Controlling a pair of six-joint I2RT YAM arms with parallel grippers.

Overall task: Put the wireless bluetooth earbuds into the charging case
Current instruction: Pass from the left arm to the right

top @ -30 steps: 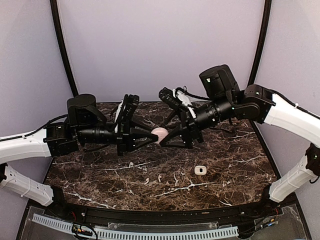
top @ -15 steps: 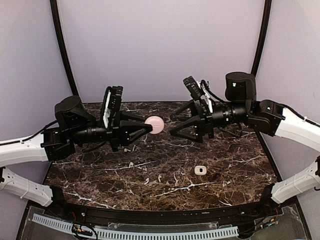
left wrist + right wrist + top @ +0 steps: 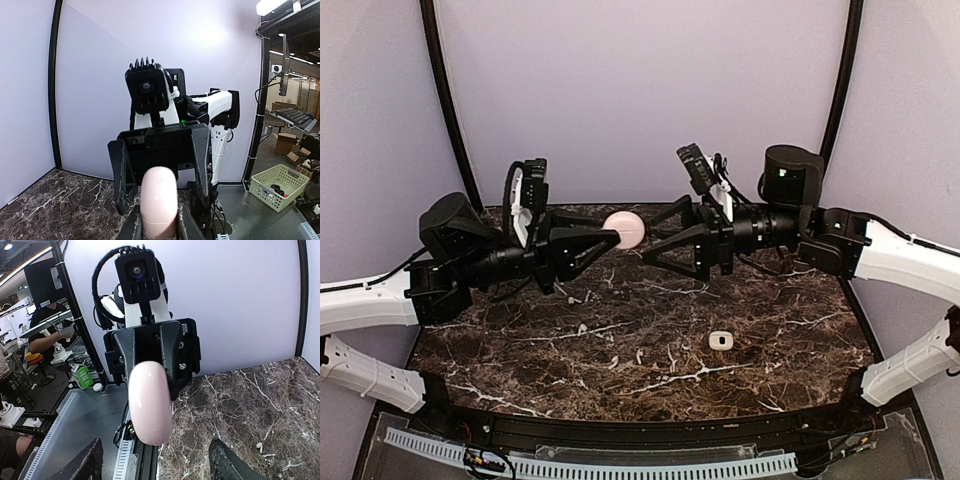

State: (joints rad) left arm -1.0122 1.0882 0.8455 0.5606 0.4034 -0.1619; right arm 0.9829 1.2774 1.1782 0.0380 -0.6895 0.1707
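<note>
My left gripper [image 3: 612, 238] is shut on a pale pink charging case [image 3: 624, 229], closed, and holds it high above the marble table [image 3: 790, 330]. In the left wrist view the case [image 3: 159, 200] stands between my fingertips. My right gripper [image 3: 646, 241] is open and faces the case end-on, its fingers spread to the front and back of the case without touching it. In the right wrist view the case [image 3: 150, 405] hangs ahead of my wide-open right gripper [image 3: 155, 465]. One tiny white earbud [image 3: 259, 445] lies on the marble. What look like two earbuds show in the top view, one [image 3: 639, 356] and another [image 3: 582, 328].
A small white case [image 3: 721, 341] lies on the marble at the front right. A dark curved frame [image 3: 840, 100] and lavender walls close in the back and sides. A white cable rail [image 3: 590, 465] runs along the near edge.
My left gripper has lifted the pink case up off the table area and back. My right gripper drew away to the right, then came back close to the case at the raised height.
</note>
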